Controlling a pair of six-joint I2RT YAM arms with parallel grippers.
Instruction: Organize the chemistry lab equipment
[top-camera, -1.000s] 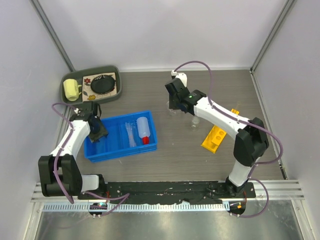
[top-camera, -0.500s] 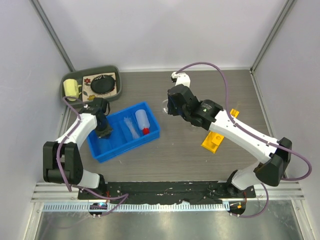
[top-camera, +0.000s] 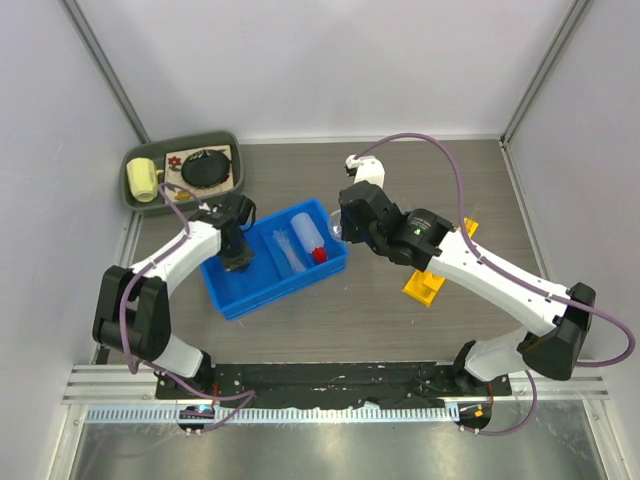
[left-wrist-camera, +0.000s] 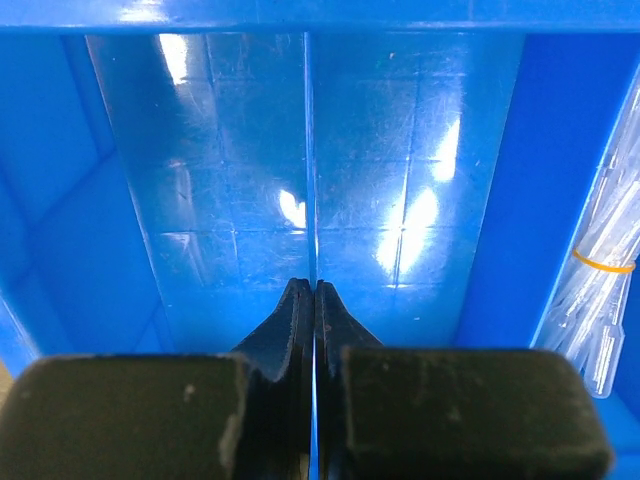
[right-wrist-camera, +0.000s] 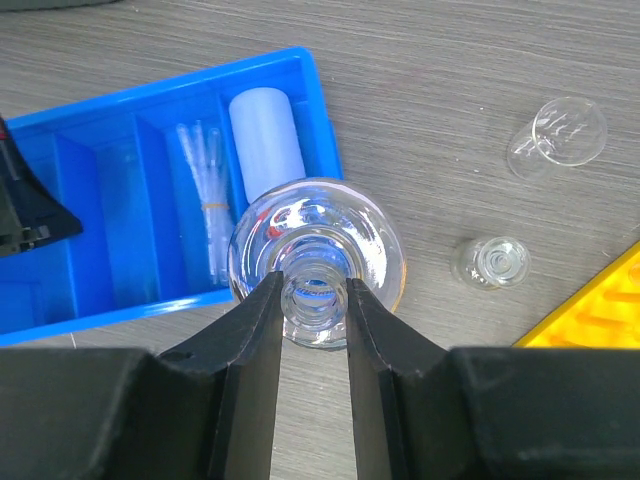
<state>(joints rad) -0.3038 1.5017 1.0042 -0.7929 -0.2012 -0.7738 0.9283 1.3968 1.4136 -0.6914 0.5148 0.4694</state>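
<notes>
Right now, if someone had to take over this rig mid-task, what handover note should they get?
Left gripper: shut on a divider inside the blue bin.
Right gripper: shut on the neck of the round glass flask, held at the bin's right edge.
Done: squeeze bottle and banded pipettes lie in the bin.
Left: flask not yet set down. Two small beakers and the yellow rack are out on the table.
</notes>
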